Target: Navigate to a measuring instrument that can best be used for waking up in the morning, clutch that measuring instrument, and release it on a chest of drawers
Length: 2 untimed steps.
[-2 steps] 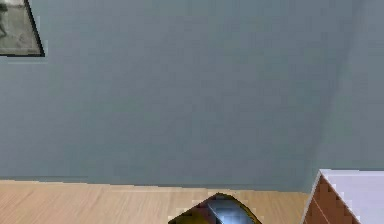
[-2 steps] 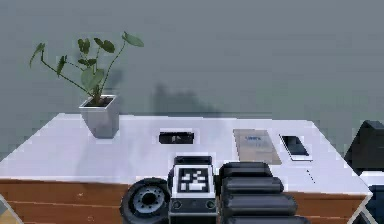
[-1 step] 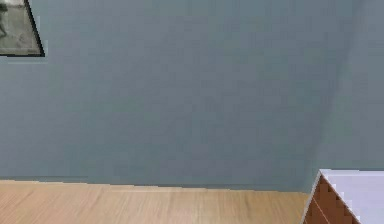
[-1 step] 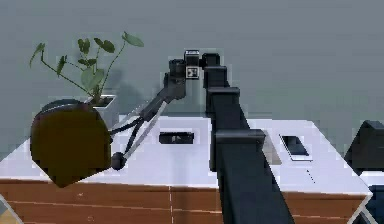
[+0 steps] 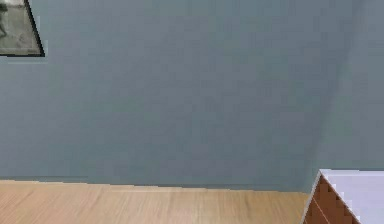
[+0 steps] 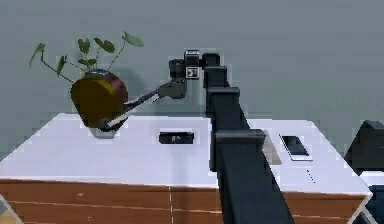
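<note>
Arm side view, nearest first. The arm (image 6: 232, 130) rises from the bottom edge and reaches out across a chest of drawers (image 6: 90, 195) with a wood front and a white top.

On the top, just left of the arm, lies a small dark box (image 6: 176, 137). By its shape it may be the alarm clock, but that cannot be confirmed. Right of the arm lies a phone (image 6: 294, 147). A dark object (image 6: 368, 148) stands at the right edge and cannot be identified.

Farther out, a potted plant (image 6: 98, 98) stands on the top's left part. The jaws slant down from the arm's far end to the foot of the pot. Whether they touch it, how they are set, or whether they hold anything cannot be told.

Forward view: wood floor (image 5: 130, 205), a corner of the same white top at the lower right, a grey-blue wall (image 5: 200, 90) and a framed picture (image 5: 18, 25) at the upper left.

Risks, as judged:
- The jaws lie at the pot, apart from the box. A grasp here may take or tip the plant.
- A sideways sweep toward the box may push it or the phone off the top.
</note>
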Motion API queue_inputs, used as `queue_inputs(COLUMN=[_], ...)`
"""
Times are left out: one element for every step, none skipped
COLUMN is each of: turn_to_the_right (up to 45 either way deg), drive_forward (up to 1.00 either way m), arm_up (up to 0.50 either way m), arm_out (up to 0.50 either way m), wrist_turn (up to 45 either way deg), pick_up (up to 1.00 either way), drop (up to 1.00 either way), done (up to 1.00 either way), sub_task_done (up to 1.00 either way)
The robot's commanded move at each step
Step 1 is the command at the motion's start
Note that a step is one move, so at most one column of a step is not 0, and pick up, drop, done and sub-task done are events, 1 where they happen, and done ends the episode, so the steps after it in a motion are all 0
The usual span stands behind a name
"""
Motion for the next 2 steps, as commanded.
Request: queue_inputs(turn_to_the_right=[0.0, 0.0], drive_forward=[0.0, 0.0], arm_up=[0.0, 0.0], arm_out=[0.0, 0.0], wrist_turn=[45.0, 45.0], pick_up=[0.0, 0.0], drop=[0.0, 0.0], done=[0.0, 0.0], sub_task_done=[0.0, 0.0])
